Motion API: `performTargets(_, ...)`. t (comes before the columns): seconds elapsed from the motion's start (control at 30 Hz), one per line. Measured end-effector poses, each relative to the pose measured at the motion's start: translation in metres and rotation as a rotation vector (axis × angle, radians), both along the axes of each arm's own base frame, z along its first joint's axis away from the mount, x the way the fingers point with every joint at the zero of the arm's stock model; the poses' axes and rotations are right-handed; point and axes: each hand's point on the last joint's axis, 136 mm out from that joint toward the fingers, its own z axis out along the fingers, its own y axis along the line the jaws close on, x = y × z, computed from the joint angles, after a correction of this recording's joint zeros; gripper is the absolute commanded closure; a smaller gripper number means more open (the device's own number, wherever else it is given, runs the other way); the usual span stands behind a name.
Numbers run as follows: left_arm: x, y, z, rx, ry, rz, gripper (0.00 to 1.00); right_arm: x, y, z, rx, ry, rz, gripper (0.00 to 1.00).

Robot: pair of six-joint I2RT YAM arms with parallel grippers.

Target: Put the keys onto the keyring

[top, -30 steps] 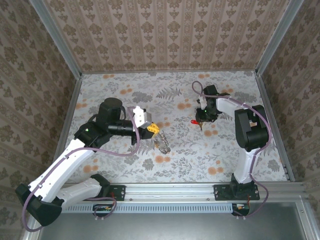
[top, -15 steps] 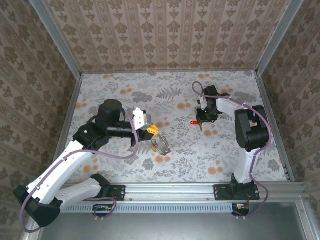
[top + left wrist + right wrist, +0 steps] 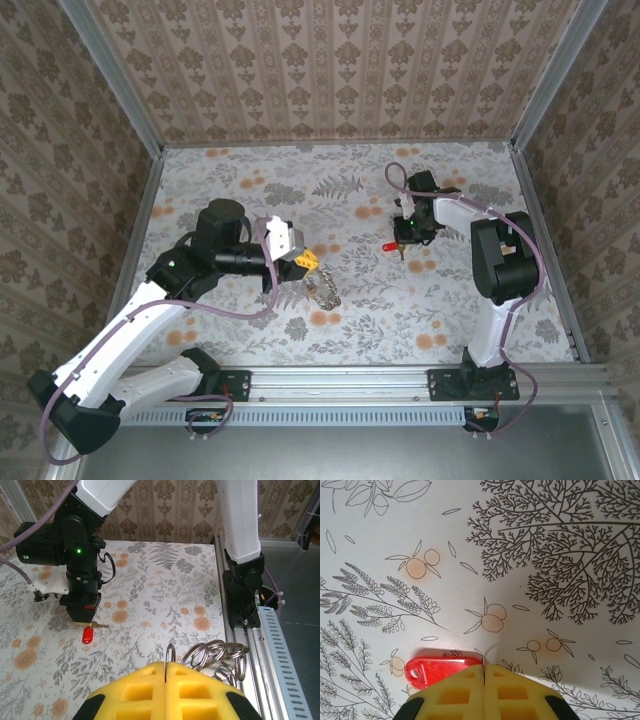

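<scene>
A key with a red plastic head (image 3: 387, 246) lies on the floral table right of centre. My right gripper (image 3: 403, 243) points down on it. In the right wrist view its yellow fingers (image 3: 484, 669) are shut, with a thin silvery edge of the key pinched between them and the red head (image 3: 435, 670) sticking out to the left. My left gripper (image 3: 305, 260) holds the keyring (image 3: 322, 290), a chain of linked metal rings that hangs in the air well above the table. In the left wrist view the pads (image 3: 166, 667) are shut on one thin ring, and the other rings (image 3: 220, 655) bunch to the right. That view also has the key (image 3: 87, 634).
Patterned walls enclose the table on three sides. An aluminium rail (image 3: 340, 385) with both arm bases runs along the near edge. The right arm's base and upright link (image 3: 242, 580) stand well to the right of the hanging rings. Open tabletop lies between the two grippers.
The right gripper's fingers have closed onto the key. The left arm and the hanging keyring have barely shifted.
</scene>
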Motion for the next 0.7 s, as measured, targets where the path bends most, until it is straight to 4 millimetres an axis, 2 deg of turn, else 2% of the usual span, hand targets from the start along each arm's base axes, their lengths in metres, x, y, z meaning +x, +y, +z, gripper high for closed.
performTargets(0.07, 0.0, 0.0, 0.0, 0.0, 0.0, 0.0, 1.0, 0.0003, 0.0, -0.0001, 0.0, -0.002, 0.0, 0.93)
performTargets(0.13, -0.0003, 0.0003, 0.0003, -0.001, -0.001, 0.0, 1.0, 0.0007, 0.0001, 0.0, 0.001, -0.003, 0.0, 0.84)
performTargets(0.17, -0.0005, 0.0005, 0.0008, -0.002, -0.002, 0.0, 1.0, 0.0008, 0.0001, 0.0001, 0.0, -0.004, 0.003, 0.83)
performTargets(0.43, -0.001, 0.0015, 0.0022, -0.004, -0.008, 0.003, 1.0, 0.0008, 0.0001, 0.0001, 0.0, -0.005, 0.003, 0.86)
performTargets(0.7, 0.0001, 0.002, 0.0011, 0.001, -0.012, 0.009, 1.0, 0.0006, 0.0001, -0.0002, 0.0, -0.003, 0.003, 0.82)
